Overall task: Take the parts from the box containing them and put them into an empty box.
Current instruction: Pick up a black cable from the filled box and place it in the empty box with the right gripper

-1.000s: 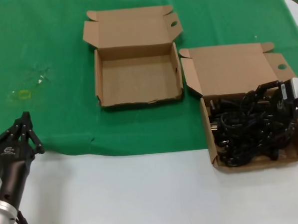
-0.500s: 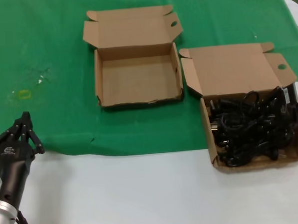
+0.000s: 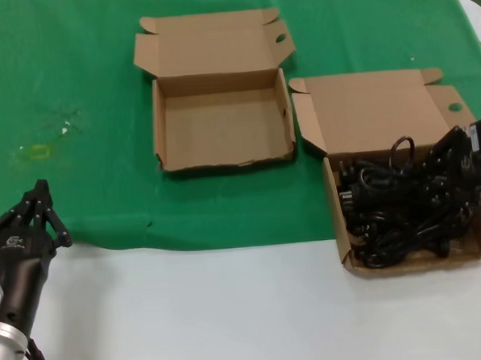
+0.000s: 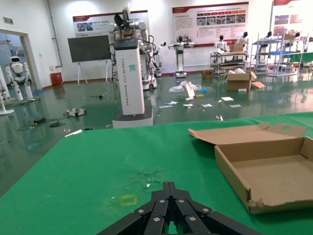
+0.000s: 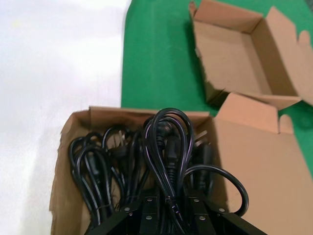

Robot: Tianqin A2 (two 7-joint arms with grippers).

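Observation:
The parts (image 3: 399, 208) are black coiled power cords heaped in the box containing them (image 3: 338, 223), at the right of the head view, lid folded back. My right gripper (image 3: 457, 156) hangs over that box's far right side, shut on a cord bundle. In the right wrist view the gripper (image 5: 168, 201) pinches cords, and one loop (image 5: 166, 142) stands up from the pile. The empty box (image 3: 222, 128) lies open at the centre and also shows in the right wrist view (image 5: 230, 54). My left gripper (image 3: 39, 194) is parked at the lower left, shut, holding nothing (image 4: 169, 187).
A green cloth (image 3: 73, 68) covers the far half of the table, with bare white tabletop (image 3: 231, 309) in front. A small yellow mark (image 3: 37, 150) is on the cloth at the left. Only a narrow strip of cloth separates the two boxes.
My right gripper dipped into the cord pile and has now come up a little, and a cord loop has risen above the heap. The left arm has not moved.

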